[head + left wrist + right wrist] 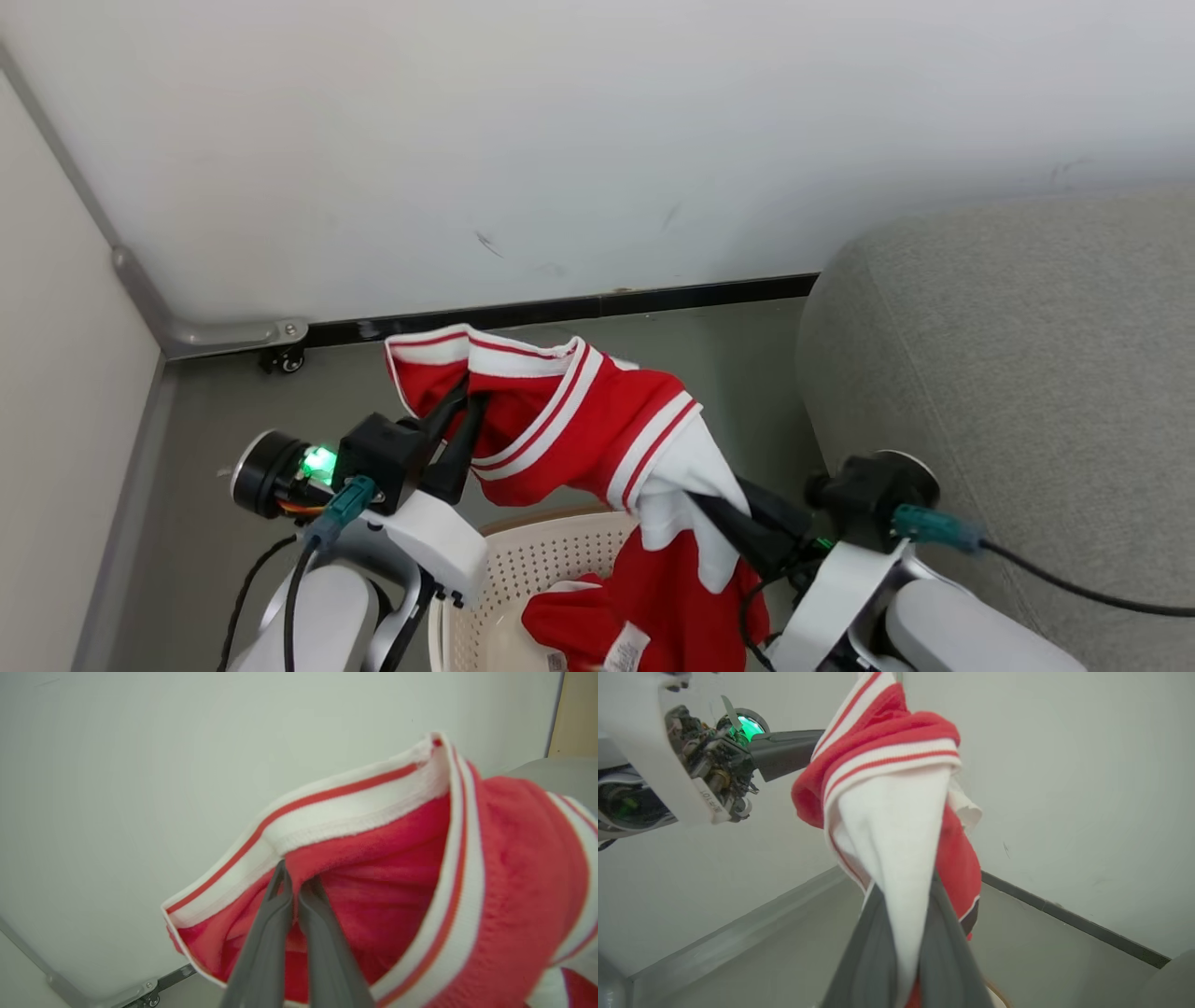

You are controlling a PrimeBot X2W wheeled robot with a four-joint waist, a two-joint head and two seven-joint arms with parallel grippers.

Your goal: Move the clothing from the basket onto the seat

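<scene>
White wall [560, 140] fills the back, and the grey sofa [1008, 355] bulks in on the right, cut off by the frame. Down at the bottom edge sits the basket [537, 560], half hidden behind both arms. More red cloth [672, 597] trails into it, and it is hard to tell whether that is a separate piece. Above the basket hangs the red garment [569, 429], stretched between the arms and clear of the sofa. The left gripper [296, 877] has its jaws pinching the fabric just under the striped hem. The right gripper [903, 896] has its jaws pinching a white panel that drapes over its fingertips. A small caster [285, 359] sits by the baseboard.
</scene>
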